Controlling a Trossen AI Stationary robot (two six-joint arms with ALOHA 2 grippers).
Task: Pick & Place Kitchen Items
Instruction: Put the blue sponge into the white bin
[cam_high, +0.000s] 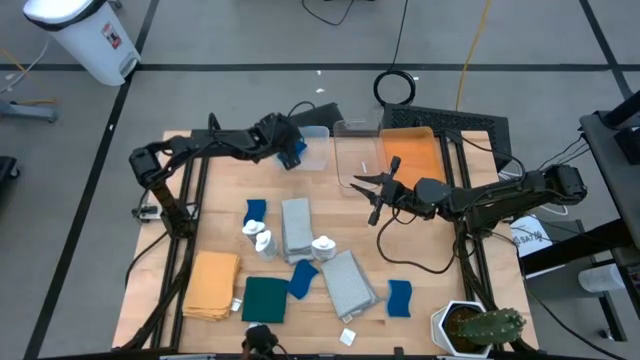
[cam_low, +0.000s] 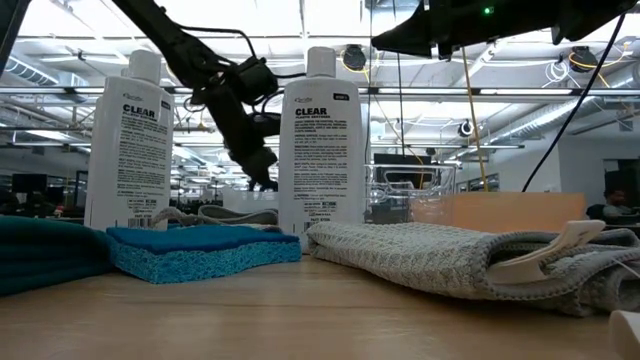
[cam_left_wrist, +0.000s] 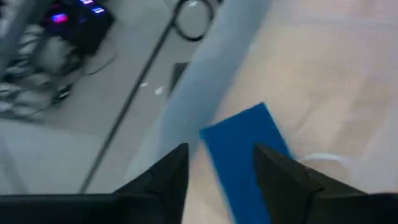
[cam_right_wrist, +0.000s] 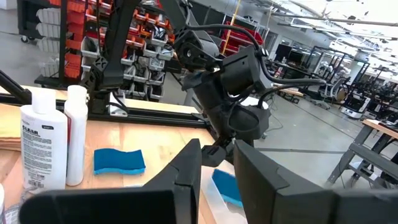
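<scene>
My left gripper (cam_high: 293, 150) hangs open over a small clear bin (cam_high: 318, 150) at the table's far side. A small blue sponge lies just beyond its spread fingers, inside the bin (cam_right_wrist: 227, 186). My right gripper (cam_high: 365, 192) waits open and level above the table's middle, with nothing between its fingers. On the table lie more blue pieces (cam_high: 256, 210) (cam_high: 303, 278) (cam_high: 399, 297), white bottles (cam_high: 258, 237) (cam_high: 323, 246), two grey folded cloths (cam_high: 297, 228) (cam_high: 347, 282), a mustard-yellow cloth (cam_high: 211, 285) and a dark green cloth (cam_high: 265, 299).
A larger clear bin (cam_high: 358, 160) and an orange tray (cam_high: 412, 155) stand at the far right of the small bin. A potted cactus (cam_high: 480, 325) sits at the near right corner. Dark frame rails run along both sides of the table.
</scene>
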